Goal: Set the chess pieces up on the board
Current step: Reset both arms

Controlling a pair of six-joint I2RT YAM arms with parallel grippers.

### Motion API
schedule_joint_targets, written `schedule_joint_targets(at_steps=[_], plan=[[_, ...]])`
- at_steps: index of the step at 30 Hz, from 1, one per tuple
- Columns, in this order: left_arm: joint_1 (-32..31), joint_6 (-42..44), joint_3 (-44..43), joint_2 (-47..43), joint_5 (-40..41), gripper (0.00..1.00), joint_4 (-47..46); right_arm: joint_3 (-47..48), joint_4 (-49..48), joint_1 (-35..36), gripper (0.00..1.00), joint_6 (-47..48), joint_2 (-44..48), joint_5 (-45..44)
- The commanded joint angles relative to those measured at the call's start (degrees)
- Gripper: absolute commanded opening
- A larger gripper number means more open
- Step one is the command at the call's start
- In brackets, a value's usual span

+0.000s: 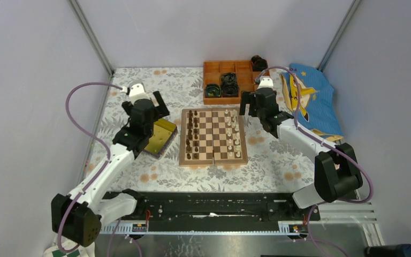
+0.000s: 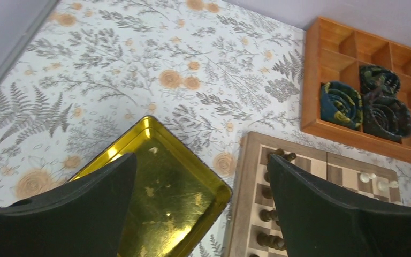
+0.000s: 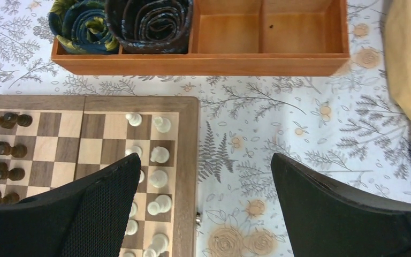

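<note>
The board (image 1: 213,158) lies mid-table. Dark chess pieces (image 1: 192,134) fill its two left columns and cream chess pieces (image 1: 234,134) its two right columns. My left gripper (image 1: 159,107) hangs open over the far end of a gold tray, left of the board. In the left wrist view the gripper (image 2: 200,176) holds nothing, with the board's border (image 2: 243,198) and dark pieces (image 2: 270,214) beside its right finger. My right gripper (image 1: 250,107) is open above the board's far right corner. In the right wrist view it (image 3: 206,176) spans the board's edge (image 3: 190,160), near cream pieces (image 3: 159,155).
The shiny gold tray (image 1: 160,136) (image 2: 160,193) sits left of the board with no pieces visible in it. An orange compartmented box (image 1: 230,99) (image 3: 203,63) with dark coiled rolls (image 3: 150,24) stands behind the board. A blue and yellow cloth (image 1: 310,99) lies at the right.
</note>
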State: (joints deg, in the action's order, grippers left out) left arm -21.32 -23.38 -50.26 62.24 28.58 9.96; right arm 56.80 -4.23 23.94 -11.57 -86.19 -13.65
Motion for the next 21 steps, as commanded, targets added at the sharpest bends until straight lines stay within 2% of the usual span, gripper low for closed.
schedule_joint_targets(at_steps=[1,7,12,21], plan=[[0.05,0.47,5.97,-7.09,7.61,0.99,-9.01,-3.15,-3.76,-0.34,1.00,2.27,6.66,-6.87],[-0.01,1.45,15.72,-13.73,10.39,0.99,-16.59,-10.01,-8.84,-0.34,1.00,3.09,13.88,-10.82],[-0.21,2.96,17.86,-14.66,12.05,0.99,-19.60,-13.80,-12.07,-0.35,1.00,3.18,17.40,-12.48],[-0.21,4.55,18.32,-13.23,10.62,0.99,-21.56,-14.96,-12.54,-0.21,1.00,3.02,17.07,-12.50]])
